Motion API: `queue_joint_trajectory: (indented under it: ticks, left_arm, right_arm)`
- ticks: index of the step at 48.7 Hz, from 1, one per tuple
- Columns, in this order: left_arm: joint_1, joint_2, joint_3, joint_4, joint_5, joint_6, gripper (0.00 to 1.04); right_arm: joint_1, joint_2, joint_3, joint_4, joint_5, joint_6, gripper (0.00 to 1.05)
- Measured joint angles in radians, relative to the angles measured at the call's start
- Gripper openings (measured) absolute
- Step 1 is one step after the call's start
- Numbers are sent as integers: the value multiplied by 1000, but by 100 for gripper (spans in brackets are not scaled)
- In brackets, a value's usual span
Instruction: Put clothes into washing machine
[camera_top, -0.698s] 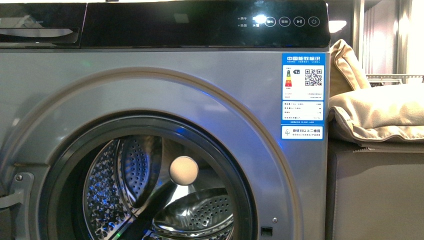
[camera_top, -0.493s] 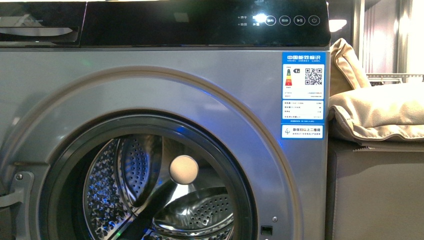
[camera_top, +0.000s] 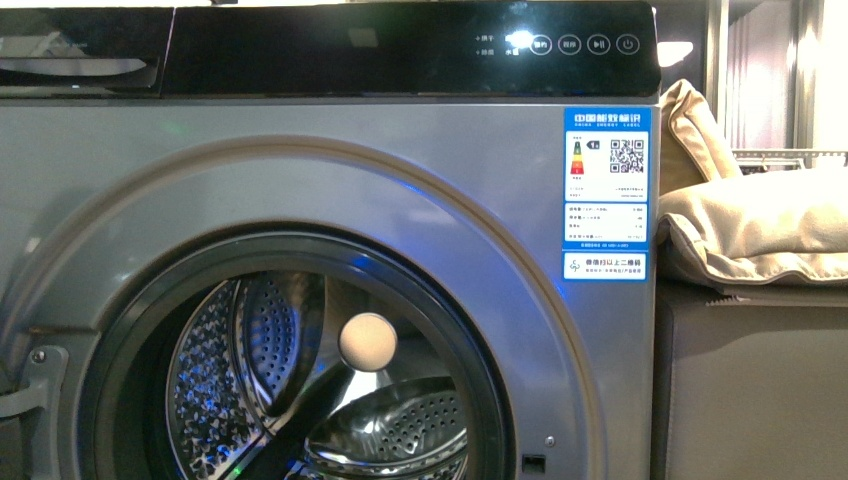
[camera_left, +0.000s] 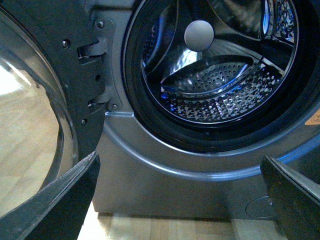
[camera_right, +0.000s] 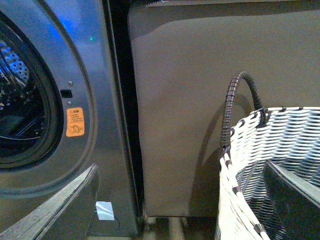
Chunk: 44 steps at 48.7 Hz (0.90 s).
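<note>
Closest to me, the left gripper (camera_left: 179, 165) has its jaws spread wide with nothing between them, and the right gripper (camera_right: 180, 167) is just as wide and just as empty. So neither arm has hold of the clothes, and I cannot find them in any view. What shows of the basket (camera_right: 280, 135) is only white-and-dark weave.

The first risk sits there. If the clothes lie deep in the basket, I would be reaching down half blind, and a finger could hook the weave or the arched handle (camera_right: 235, 100) and drag the whole basket over.

Next out on the left, the open door (camera_left: 30, 100) hangs just beside that arm. A careless swing towards the machine could knock the glass or catch on the hinge (camera_left: 95, 50).

Beyond that, the washing machine (camera_top: 300, 170) stands with its opening clear and the drum (camera_left: 215, 85) apparently empty. A limp garment carried by one corner will likely trail. It could drape over the black seal and slide back out, or snag on the latch side near the orange sticker (camera_right: 75, 122). A shallow drop would leave a sleeve hanging over the lip.

Farthest right, the cabinet (camera_right: 190, 75) stands close against the machine, with a beige cushion (camera_top: 760, 220) on top. That leaves the right arm little room to swing wide.
</note>
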Motion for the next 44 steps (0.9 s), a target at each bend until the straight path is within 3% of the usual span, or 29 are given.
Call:
queue_joint_trajectory:
  ticks: [12,16,18,37,44]
  left_arm:
    - [0,0,0,0,0,0,98]
    - [0,0,0,0,0,0,98]
    - [0,0,0,0,0,0,98]
    - [0,0,0,0,0,0,98]
    - [0,0,0,0,0,0,98]
  right_arm:
    - [0,0,0,0,0,0,97]
    - [-68,14,0,49,-186,13,97]
    - [-98,31,0,71,-230,18,97]
    - [-208,151,55,171,-352,43,97]
    - [-352,293,120,302,-479,67,97]
